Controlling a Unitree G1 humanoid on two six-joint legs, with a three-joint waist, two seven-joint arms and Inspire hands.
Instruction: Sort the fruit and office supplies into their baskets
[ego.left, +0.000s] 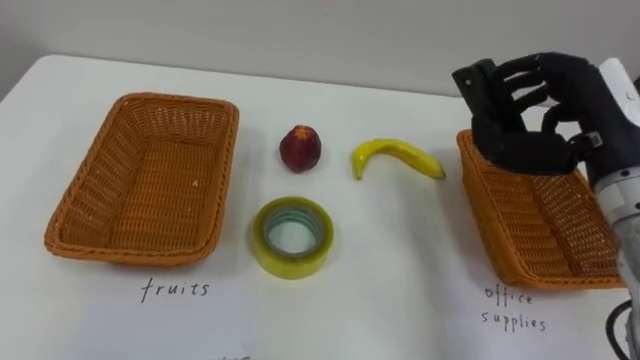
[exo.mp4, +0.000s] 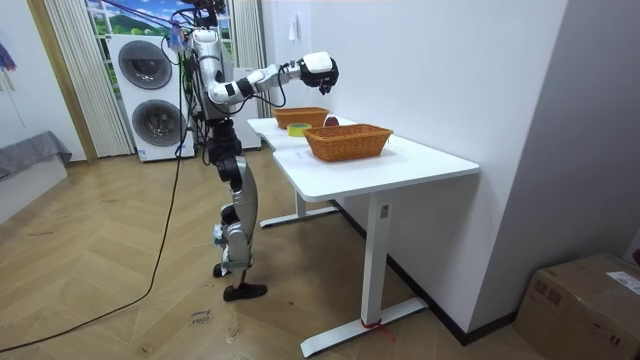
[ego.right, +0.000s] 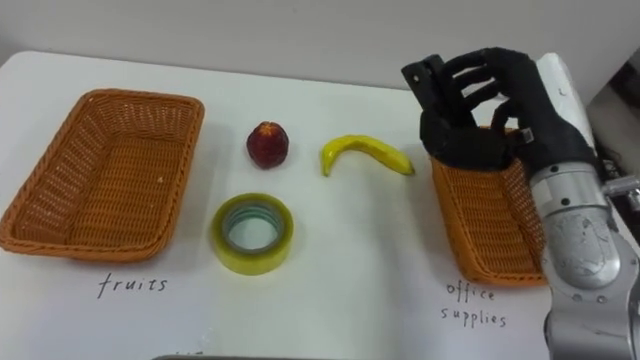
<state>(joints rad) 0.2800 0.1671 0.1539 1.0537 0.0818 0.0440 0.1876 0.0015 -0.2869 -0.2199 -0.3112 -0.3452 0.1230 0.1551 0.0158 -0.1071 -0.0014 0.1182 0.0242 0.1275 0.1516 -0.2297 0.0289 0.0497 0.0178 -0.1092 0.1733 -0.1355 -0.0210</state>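
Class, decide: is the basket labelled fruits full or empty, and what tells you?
Empty: the fruits basket shows bare wicker inside, while the red fruit and banana lie outside it on the table.

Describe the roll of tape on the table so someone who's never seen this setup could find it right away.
On the white table, look between the left basket and the right basket. The tape roll lies nearer the robot than the red fruit and the banana. It alone is a yellowish ring lying flat, with an open centre.
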